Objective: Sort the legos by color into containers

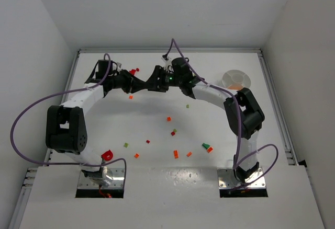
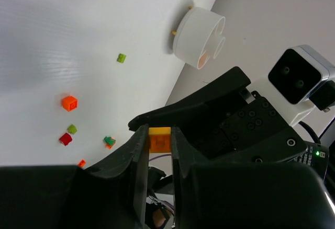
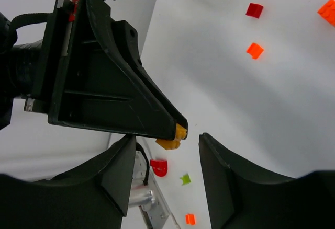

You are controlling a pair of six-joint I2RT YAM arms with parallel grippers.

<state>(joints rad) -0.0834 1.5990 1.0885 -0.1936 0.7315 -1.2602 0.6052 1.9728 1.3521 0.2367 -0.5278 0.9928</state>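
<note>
Left claw [image 2: 158, 130] clenched on the orange brick [image 3: 168, 144]; right claw [image 3: 166, 137] stood open close by. It needed a square pinch before any release.

Tip to tip at far centre: black left gripper [image 2: 159, 130] pinches a small orange plastic brick [image 2: 160, 142]; black right gripper [image 3: 166, 139] seemingly gapes.

Bright, even overhead light floods my table [image 1: 104, 129]; soft shadows sit beneath my arms [image 1: 84, 95], a mottled sheen marks its near edge, close foregrounds blur.
</note>
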